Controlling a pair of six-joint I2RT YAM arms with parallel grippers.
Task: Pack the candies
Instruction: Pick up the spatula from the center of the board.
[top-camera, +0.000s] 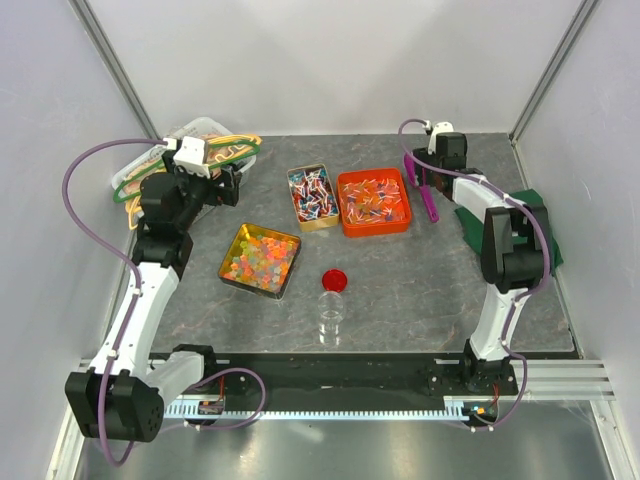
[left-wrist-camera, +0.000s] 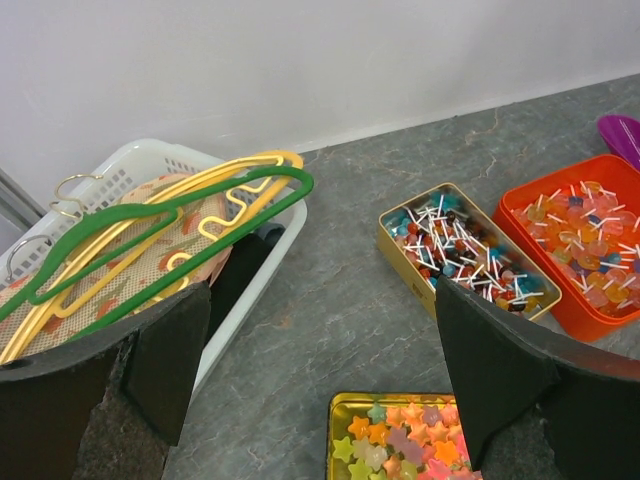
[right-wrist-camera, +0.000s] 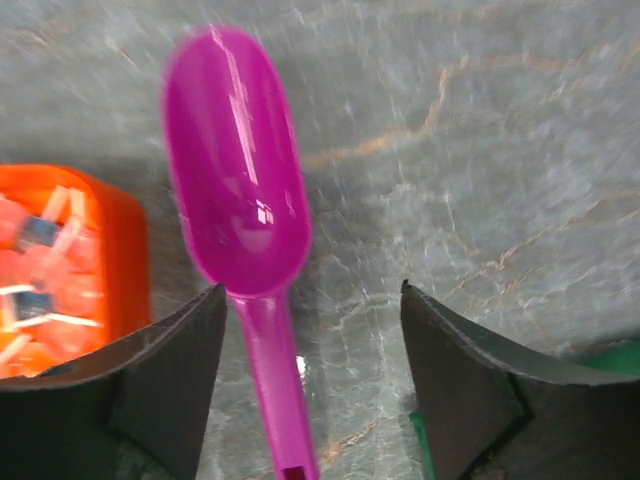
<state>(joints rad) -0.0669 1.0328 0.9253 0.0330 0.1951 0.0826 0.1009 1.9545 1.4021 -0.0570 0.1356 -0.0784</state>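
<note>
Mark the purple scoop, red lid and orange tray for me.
purple scoop (right-wrist-camera: 240, 170): right wrist view, centre of the bowl.
red lid (top-camera: 335, 279): top external view, middle of its top face.
orange tray (top-camera: 378, 230): top external view, on the wall nearest the arms.

Grey table (top-camera: 420, 290): basket (top-camera: 207, 123), oblong tin (top-camera: 322, 228), square tin (top-camera: 229, 252), orange tray (top-camera: 378, 231), lid (top-camera: 335, 279), jar (top-camera: 331, 315), scoop (top-camera: 428, 200).

The purple scoop (top-camera: 428, 200) lies on the counter (top-camera: 420, 290) under the right arm's jaws, the orange tray (top-camera: 375, 231) of candies (top-camera: 372, 200) just left of them. The left arm's jaws hang beside a white basket (top-camera: 200, 125) of hangers (top-camera: 235, 150).
</note>
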